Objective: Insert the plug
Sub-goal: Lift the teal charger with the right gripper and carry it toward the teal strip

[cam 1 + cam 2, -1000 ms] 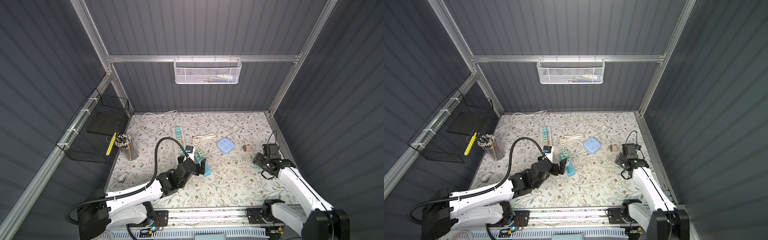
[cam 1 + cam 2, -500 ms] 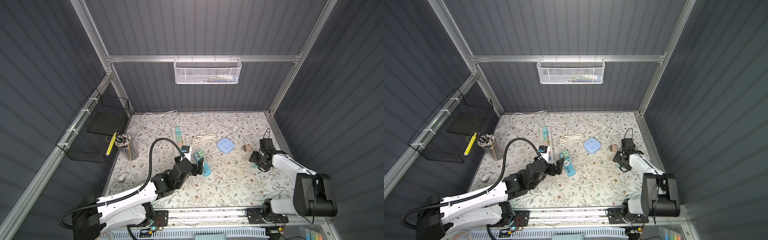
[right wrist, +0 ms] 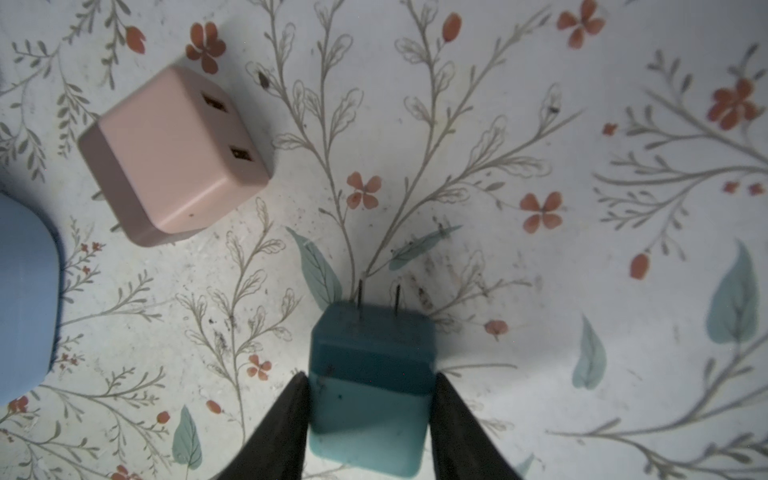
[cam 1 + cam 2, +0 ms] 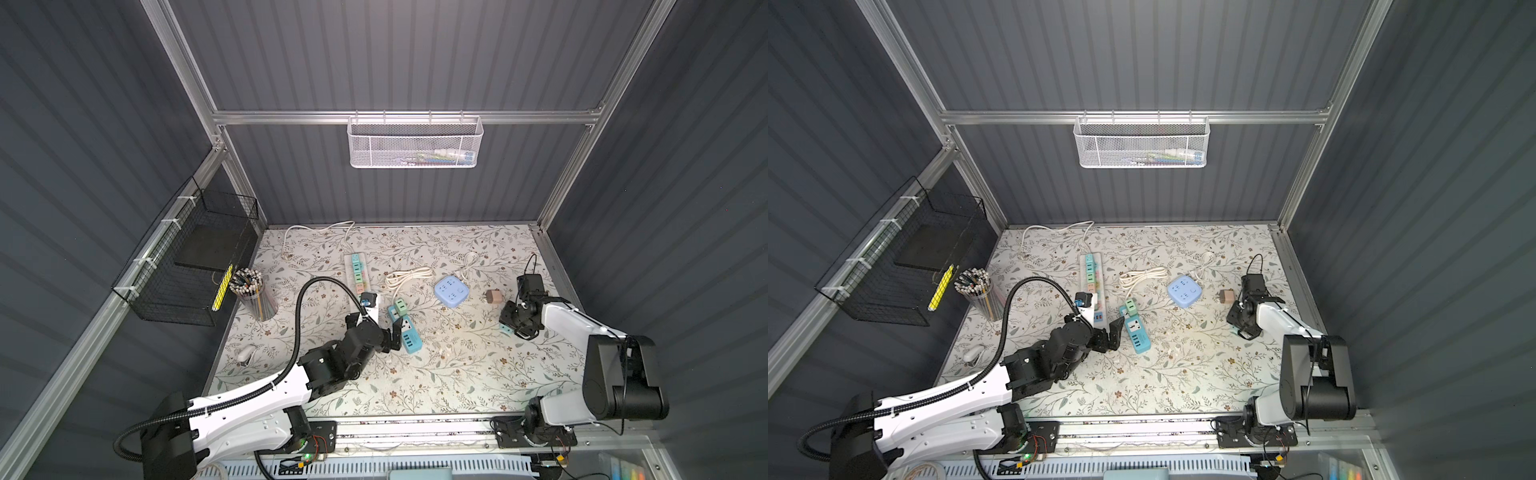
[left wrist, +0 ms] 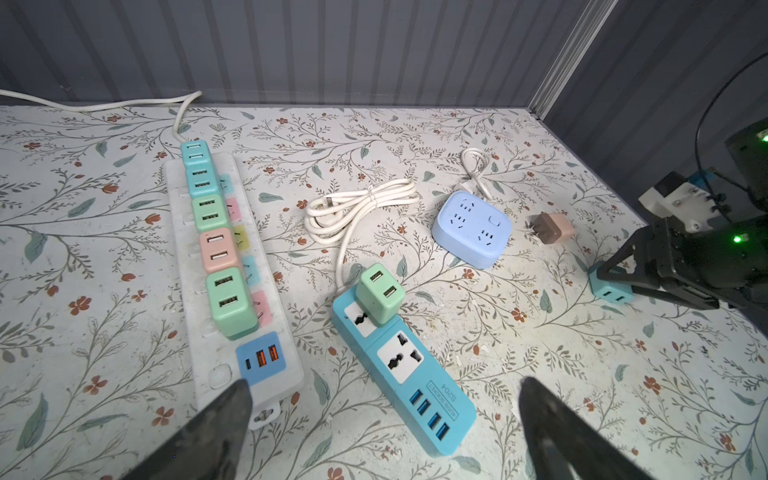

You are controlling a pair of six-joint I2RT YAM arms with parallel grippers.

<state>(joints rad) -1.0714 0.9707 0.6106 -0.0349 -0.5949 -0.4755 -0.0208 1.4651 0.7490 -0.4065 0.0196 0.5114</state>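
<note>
A teal plug [image 3: 372,374] lies on the floral table top with its two prongs pointing away from the wrist camera; it also shows as the same plug [image 5: 611,286] in the left wrist view. My right gripper [image 3: 370,376] is shut on it, one dark finger [image 3: 291,407] against each side. In a top view the right gripper [image 4: 513,322] sits low at the table's right. A blue power strip [image 5: 407,365] lies mid-table with a green plug [image 5: 380,293] in its far socket. My left gripper [image 5: 382,386] stands wide open over the strip's near end, holding nothing.
A white power strip [image 5: 216,353] carrying several coloured plugs lies left of the blue one. A pink plug [image 3: 174,153] rests close to the teal one, beside a pale blue square socket block [image 5: 471,228]. A coiled white cable [image 5: 357,208] and a pencil cup [image 4: 253,291] are farther back.
My right gripper has shifted and dropped toward the teal plug, and its jaws have closed in onto the plug's sides. The left arm has moved only slightly and stays open.
</note>
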